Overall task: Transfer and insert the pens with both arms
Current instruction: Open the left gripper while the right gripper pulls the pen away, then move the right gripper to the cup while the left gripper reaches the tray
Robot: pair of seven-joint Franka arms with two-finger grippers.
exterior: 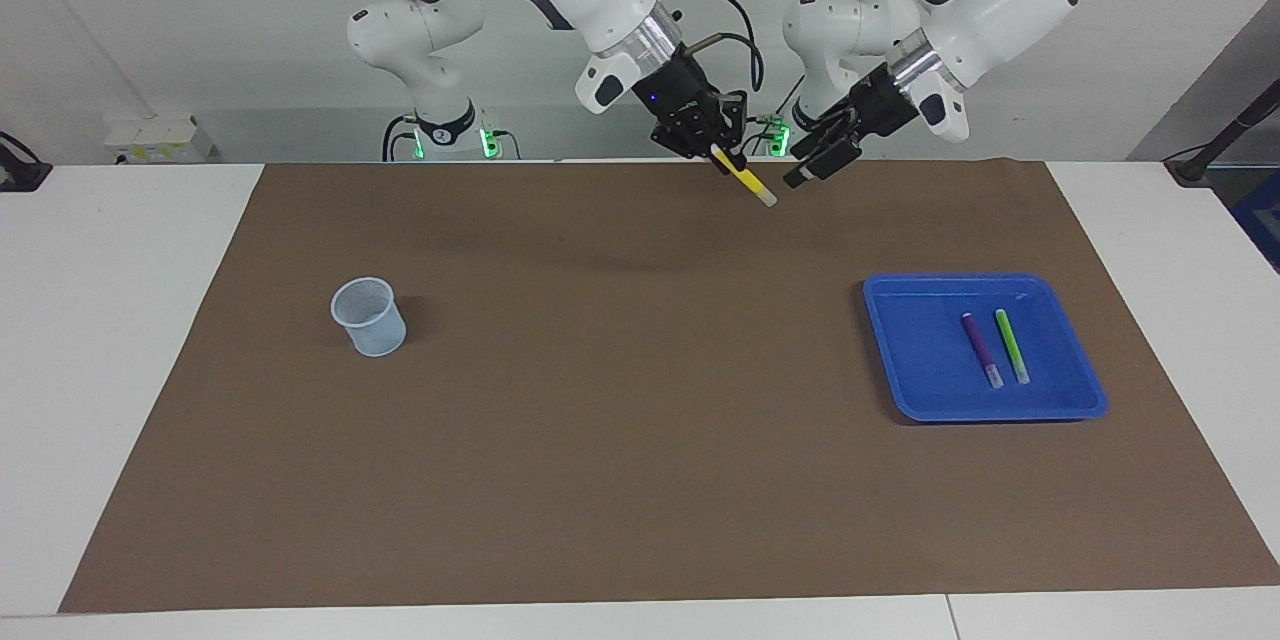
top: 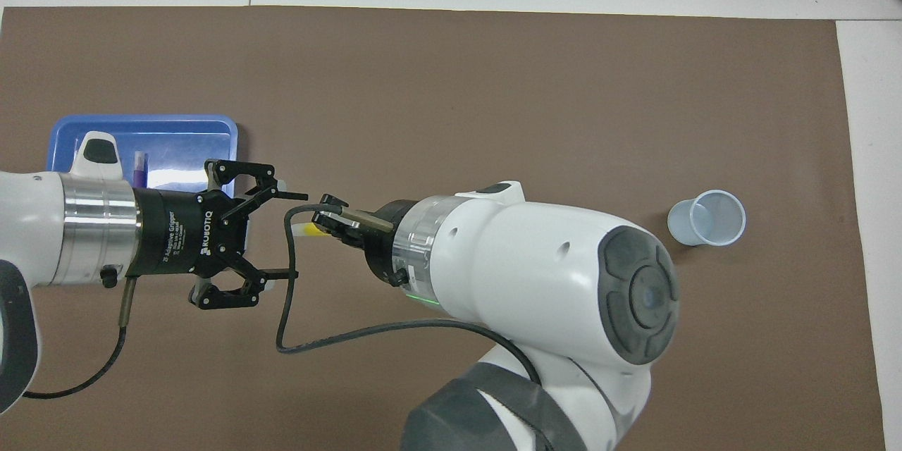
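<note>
Handoff looks done: right gripper [exterior: 722, 154] is clamping the slim yellow pen [exterior: 748, 183], left gripper [exterior: 815, 160] is hanging wide open nearby. The purple pen [exterior: 981, 348] and green pen [exterior: 1011, 345] are waiting in the blue plastic tray [exterior: 905, 360]; pale plastic cup [exterior: 369, 316] looks empty.

green pen [exterior: 1011, 345] hidden overhead, purple pen [top: 138, 166] mostly behind left arm [top: 42, 225]
</note>
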